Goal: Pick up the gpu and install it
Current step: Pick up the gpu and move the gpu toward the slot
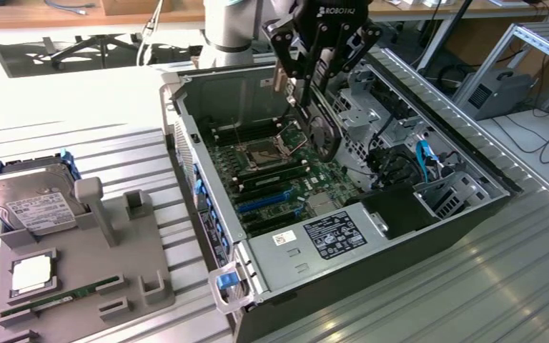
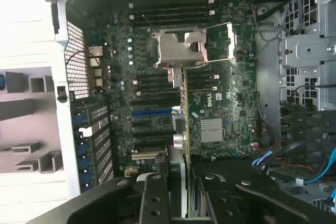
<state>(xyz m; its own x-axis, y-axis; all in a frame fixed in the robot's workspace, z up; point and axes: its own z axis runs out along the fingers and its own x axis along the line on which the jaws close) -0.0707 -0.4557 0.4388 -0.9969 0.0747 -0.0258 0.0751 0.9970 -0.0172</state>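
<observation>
The hand [image 1: 313, 77] hangs above the open computer case [image 1: 379, 266], its fingers pressed onto the gpu [image 1: 322, 133] and pinching the card by its upper edge. The card stands on edge over the motherboard [image 1: 274, 175]. In the wrist view the hand [image 2: 185, 195] shows as two black fingers [image 2: 154, 198] either side of the thin gpu [image 2: 185, 109]. The card's line runs from the silver processor socket [image 2: 181, 50] down past the blue expansion slot [image 2: 151, 113]. Whether its lower edge touches the board I cannot tell. The case lies on its side on the slatted metal desk [image 1: 485, 293]. Toward the desk's edge at the exterior view's left, a grey holder [image 1: 79, 266] carries a hard drive [image 1: 31, 201] and a green memory stick [image 1: 60, 296].
</observation>
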